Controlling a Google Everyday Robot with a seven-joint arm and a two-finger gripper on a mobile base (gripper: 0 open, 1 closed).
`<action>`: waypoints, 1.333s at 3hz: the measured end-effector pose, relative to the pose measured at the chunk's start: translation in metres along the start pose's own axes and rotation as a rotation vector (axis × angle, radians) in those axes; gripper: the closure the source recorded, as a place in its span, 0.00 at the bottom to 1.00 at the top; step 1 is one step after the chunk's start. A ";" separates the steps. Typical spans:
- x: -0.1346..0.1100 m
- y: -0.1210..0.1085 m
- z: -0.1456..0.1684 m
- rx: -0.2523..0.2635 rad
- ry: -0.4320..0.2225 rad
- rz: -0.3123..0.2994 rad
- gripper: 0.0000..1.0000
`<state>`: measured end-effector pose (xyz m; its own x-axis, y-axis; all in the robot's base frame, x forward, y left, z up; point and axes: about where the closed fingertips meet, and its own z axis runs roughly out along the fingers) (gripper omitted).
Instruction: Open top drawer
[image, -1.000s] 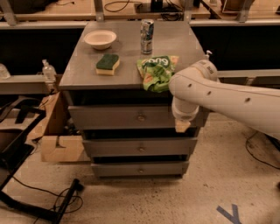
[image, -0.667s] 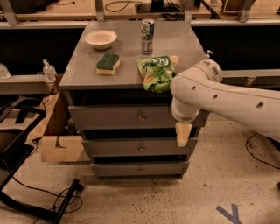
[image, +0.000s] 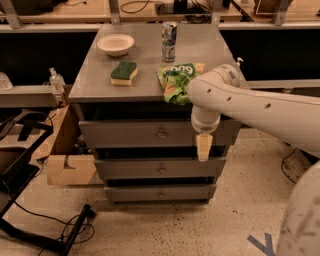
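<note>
The top drawer (image: 125, 134) is the uppermost grey front of a three-drawer cabinet, with a small round knob (image: 161, 134) at its centre. Its panel sits just under the cabinet top and looks pushed in. My gripper (image: 203, 148) hangs pointing down from the white arm (image: 250, 107), in front of the right part of that drawer front. Its cream tip reaches the gap above the middle drawer (image: 150, 169). It is to the right of the knob and apart from it, holding nothing that I can see.
On the cabinet top (image: 95, 75) lie a white bowl (image: 115, 44), a green-and-yellow sponge (image: 124, 73), a can (image: 169, 34) and a green chip bag (image: 177, 81). A cardboard box (image: 67, 150) and a black frame with cables (image: 30, 200) stand at the left. The bottom drawer (image: 160, 193) is near the floor.
My gripper has kept its height along the top drawer's front and shifted slightly left toward the knob. The drawer has not moved.
</note>
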<state>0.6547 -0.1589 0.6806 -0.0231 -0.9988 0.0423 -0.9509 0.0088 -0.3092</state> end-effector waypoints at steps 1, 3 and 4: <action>0.001 -0.001 0.001 0.000 -0.004 0.005 0.03; -0.002 0.016 0.028 -0.067 -0.038 0.029 0.48; -0.004 0.023 0.037 -0.092 -0.051 0.034 0.72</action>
<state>0.6440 -0.1561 0.6385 -0.0426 -0.9990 -0.0162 -0.9742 0.0452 -0.2210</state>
